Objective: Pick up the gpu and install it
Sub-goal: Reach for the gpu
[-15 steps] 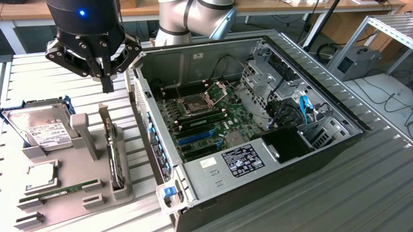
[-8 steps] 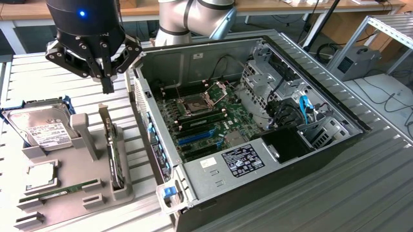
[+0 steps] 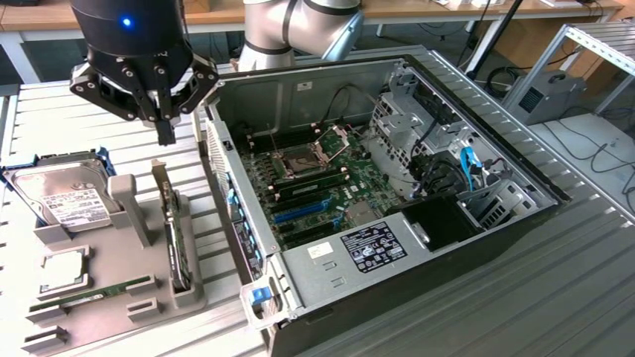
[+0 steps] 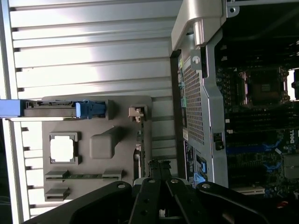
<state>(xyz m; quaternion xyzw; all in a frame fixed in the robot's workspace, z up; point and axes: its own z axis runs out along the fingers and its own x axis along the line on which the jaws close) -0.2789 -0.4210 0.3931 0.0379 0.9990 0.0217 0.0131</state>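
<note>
The gpu (image 3: 177, 239) stands on edge in a slot of the grey holder (image 3: 119, 297) at the exterior view's left, its silver bracket end pointing up toward the far side. My gripper (image 3: 166, 135) hangs above the holder's far end, a short gap over the card, shut with nothing between its fingers. In the wrist view the gpu (image 4: 139, 142) appears as a thin dark edge, and its bracket (image 4: 136, 113) shows beyond the closed gripper (image 4: 159, 164). The open PC case (image 3: 328, 78) lies beside the holder, with blue slots on the motherboard (image 3: 317, 186).
The holder also carries a hard drive (image 3: 62, 199), a CPU (image 3: 62, 269) and a RAM stick (image 3: 94, 294). The case's side wall (image 3: 223, 171) rises right next to the gpu. Cables and a drive cage (image 3: 436, 163) fill the case's far end.
</note>
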